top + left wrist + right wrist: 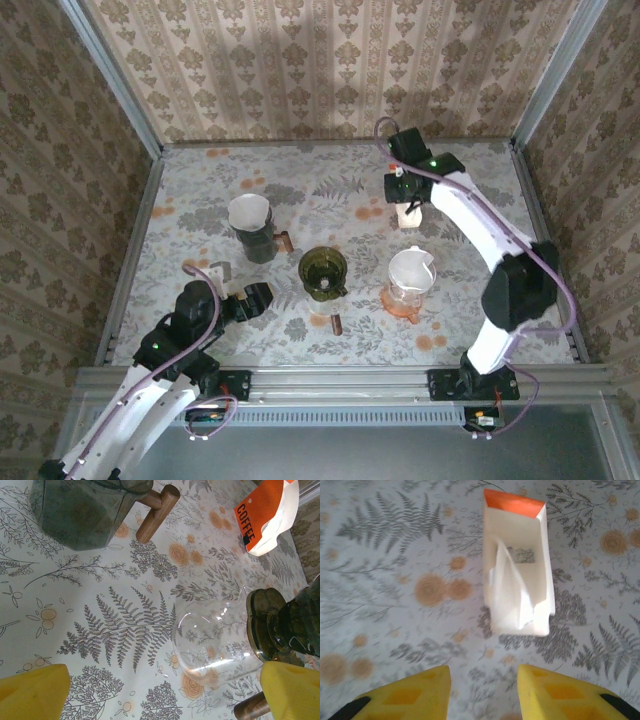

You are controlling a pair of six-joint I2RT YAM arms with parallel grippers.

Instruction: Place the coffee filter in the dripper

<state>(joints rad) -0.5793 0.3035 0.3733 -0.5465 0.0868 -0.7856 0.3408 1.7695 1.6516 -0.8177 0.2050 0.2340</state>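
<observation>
The filter box (517,575), orange-sided and open, lies on the floral table with white paper filters (512,592) in it. My right gripper (482,690) hangs open just short of the box, nothing between its yellow fingers; from above it (404,200) is at the back right over the box (408,213). An olive dripper (323,270) sits empty at the table's middle on a glass carafe (215,640). My left gripper (165,695) is open and empty, low at the near left (258,298), facing the carafe and olive dripper (280,625).
A dark smoky dripper (252,228) with a white filter and wooden handle (157,510) stands left of centre. An orange dripper (410,280) holding a white filter stands at the right. A wooden handle (336,322) juts out near the olive dripper. Patterned walls enclose the table.
</observation>
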